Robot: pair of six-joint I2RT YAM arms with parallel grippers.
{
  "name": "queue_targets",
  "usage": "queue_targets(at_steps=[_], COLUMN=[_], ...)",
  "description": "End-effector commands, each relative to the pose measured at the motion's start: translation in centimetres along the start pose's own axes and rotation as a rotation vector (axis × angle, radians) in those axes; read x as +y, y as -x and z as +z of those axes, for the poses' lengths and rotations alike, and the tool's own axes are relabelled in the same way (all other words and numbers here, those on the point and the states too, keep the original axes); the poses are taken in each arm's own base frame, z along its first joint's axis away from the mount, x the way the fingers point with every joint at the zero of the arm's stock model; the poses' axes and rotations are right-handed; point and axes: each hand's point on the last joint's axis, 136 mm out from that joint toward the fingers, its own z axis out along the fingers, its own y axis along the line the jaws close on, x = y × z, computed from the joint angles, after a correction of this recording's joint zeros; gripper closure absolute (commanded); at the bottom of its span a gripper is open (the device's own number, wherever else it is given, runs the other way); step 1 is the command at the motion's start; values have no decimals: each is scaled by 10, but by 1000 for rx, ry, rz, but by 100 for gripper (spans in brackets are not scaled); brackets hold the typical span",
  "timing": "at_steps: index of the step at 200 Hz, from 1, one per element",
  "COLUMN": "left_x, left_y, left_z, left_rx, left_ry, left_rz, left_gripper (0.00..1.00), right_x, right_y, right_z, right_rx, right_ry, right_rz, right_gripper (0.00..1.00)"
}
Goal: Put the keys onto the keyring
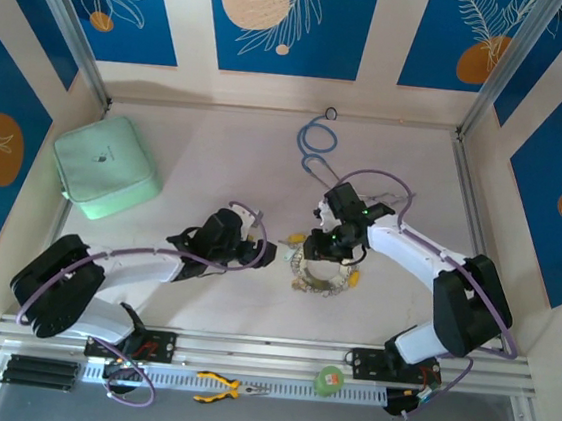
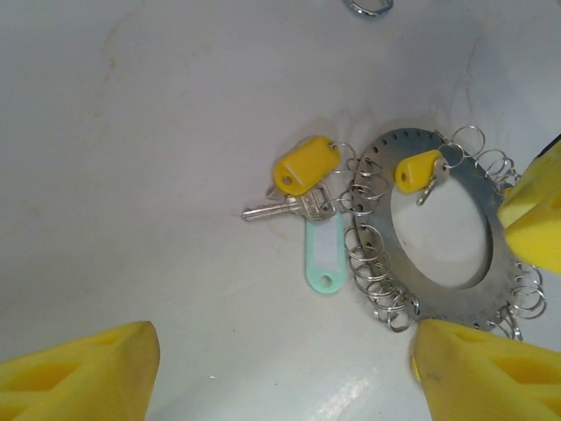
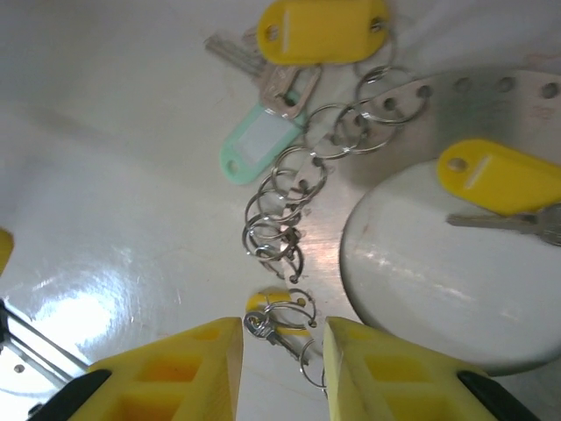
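The keyring [image 1: 319, 275] is a flat silvery ring [image 2: 438, 294] pierced with holes and fringed with small split rings, lying on the table between the arms. A yellow-tagged key [image 2: 416, 169] hangs on it. Beside its left edge lie a yellow-tagged bunch [image 2: 305, 165] with a silver key [image 2: 285, 209] and a pale green tag [image 2: 323, 254]. My left gripper [image 2: 285, 377] is open, just short of the ring. My right gripper [image 3: 282, 364] is open low over the ring's rim [image 3: 491, 92], its fingers [image 3: 175, 373] above and just short of a small key [image 3: 273, 331] on a split ring.
A mint-green pouch [image 1: 105, 165] sits at the back left. A blue looped tube [image 1: 317, 139] and a tiny black ring [image 1: 330, 113] lie near the back wall. Yellow-handled pliers [image 1: 227, 388] and a green roll [image 1: 329, 379] rest on the front rail.
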Motion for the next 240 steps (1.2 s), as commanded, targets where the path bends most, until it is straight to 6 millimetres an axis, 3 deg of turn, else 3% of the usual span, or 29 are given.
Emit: queue_targets(at_steps=[1, 48, 94, 119, 148, 205, 240], left_x=[-10, -4, 11, 12, 12, 17, 34], left_y=[-5, -3, 1, 6, 9, 12, 12], left_z=[5, 4, -7, -10, -11, -15, -27], left_rx=[2, -10, -31, -52, -62, -86, -121], left_ry=[-63, -32, 65, 80, 83, 113, 197], left_rz=[-76, -169, -166, -160, -152, -140, -157], left_gripper=[22, 22, 22, 22, 22, 22, 23], right_x=[9, 17, 14, 22, 41, 54, 44], right_y=[-10, -10, -8, -9, -9, 11, 26], right_z=[11, 33, 49, 55, 55, 48, 31], right_rx=[59, 114, 134, 148, 143, 69, -2], right_ry=[60, 83, 28, 46, 129, 189, 133], right_rz=[-95, -146, -186, -192, -185, -175, -183], right_gripper=[69, 64, 56, 55, 55, 51, 53])
